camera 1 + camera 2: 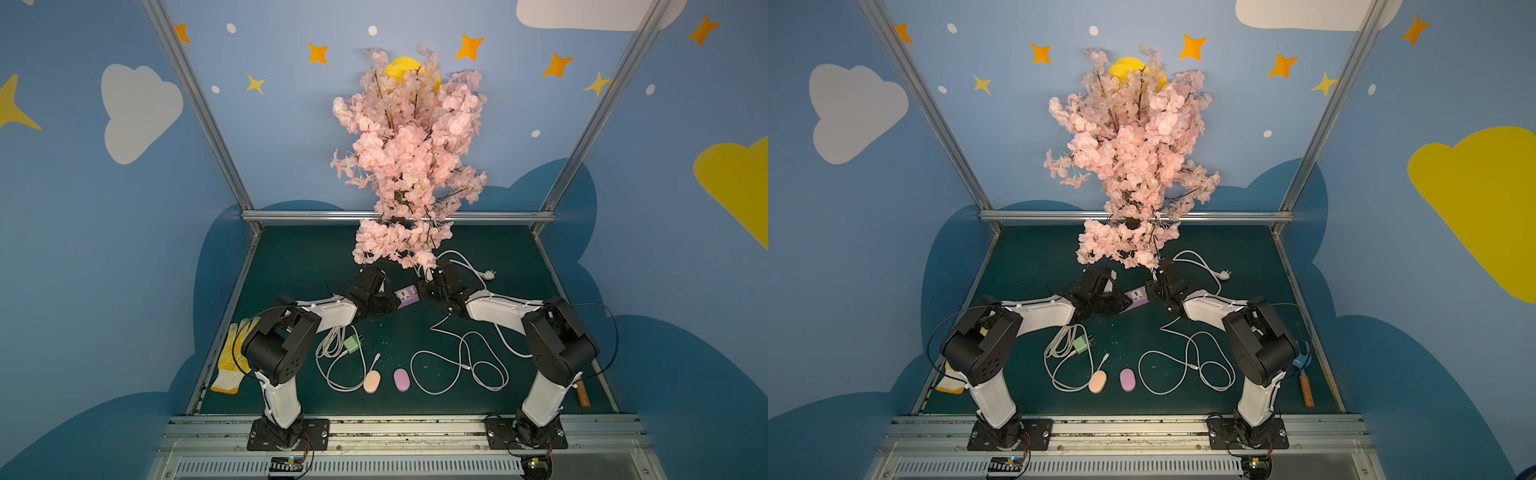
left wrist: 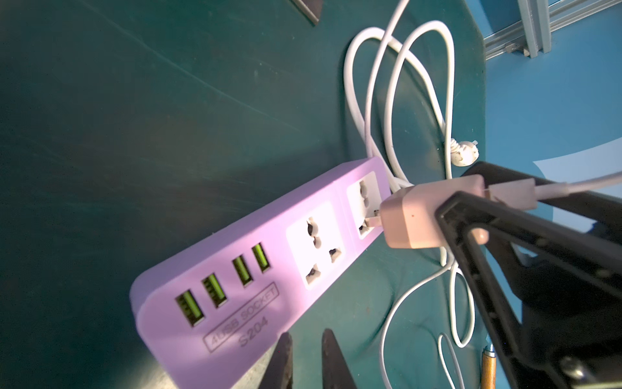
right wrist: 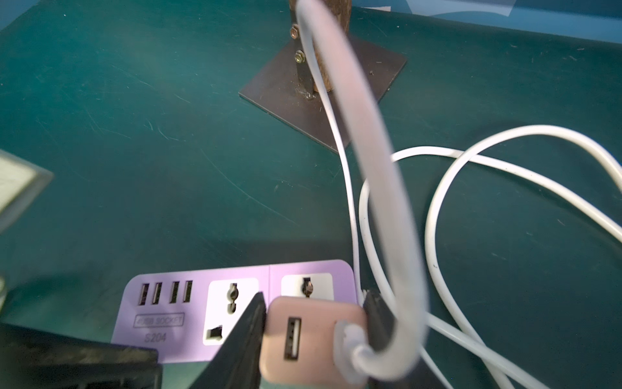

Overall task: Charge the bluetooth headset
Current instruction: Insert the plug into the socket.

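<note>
Pink charger (image 3: 311, 340) sits right up close, squeezed on both sides by R gripper (image 3: 315, 303), w/ its thin cord (image 3: 392, 202) looping up past the lens. Its prongs are at the end socket of the purple strip (image 2: 255, 269), but charger looks tilted & not pushed in yet. L gripper (image 2: 306, 336) is at the strip's other end by the USB holes, fingers close w/ a thin gap & nothing seen in it; can't tell if it pins the strip down. Headset stuff, I think, a peach case (image 1: 371, 382) & a purple case (image 1: 402, 380), lies at the front btw the arms, well apart from the strip, no cord plugged in. What could go wrong: a tilted push may make prongs miss the holes or bend; the light strip may slide away if not held; the thin cord may snag on the strip's fat cord (image 3: 363, 215) & tug the charger crooked.
</note>
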